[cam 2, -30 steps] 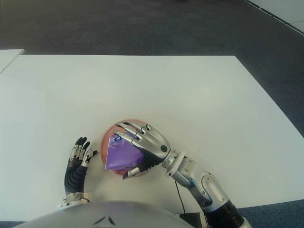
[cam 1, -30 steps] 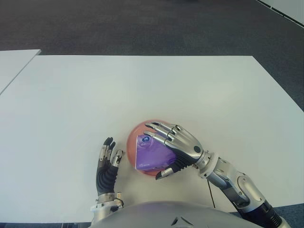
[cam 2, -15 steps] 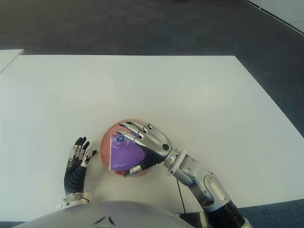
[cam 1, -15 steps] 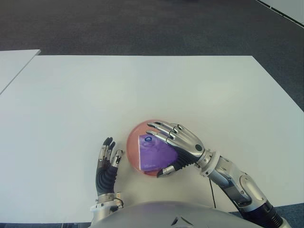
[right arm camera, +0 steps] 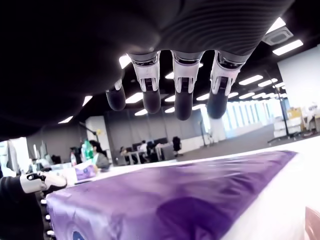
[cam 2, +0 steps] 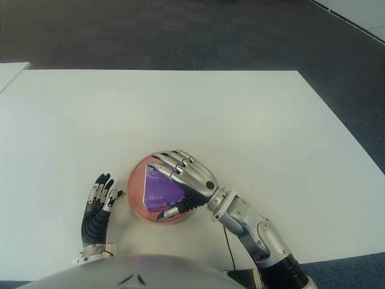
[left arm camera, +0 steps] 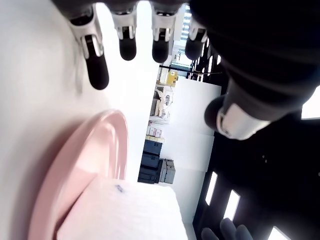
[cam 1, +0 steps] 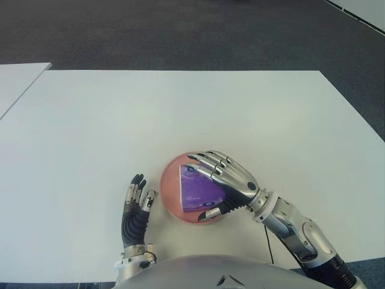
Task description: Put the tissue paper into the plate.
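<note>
Two head views looking forward and down at the white table [cam 1: 180, 114], nearly the same scene, each wrist view close under its own fingers, both seemingly sharing the pink plate [left arm camera: 85, 165].

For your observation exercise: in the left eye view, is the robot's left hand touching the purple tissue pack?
No: the left hand shows left of the pink round plate, apart from the purple tissue pack under the right hand.

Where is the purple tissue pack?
The purple tissue pack lies in the round pink plate, under the right hand, at the white table's near edge.
</note>
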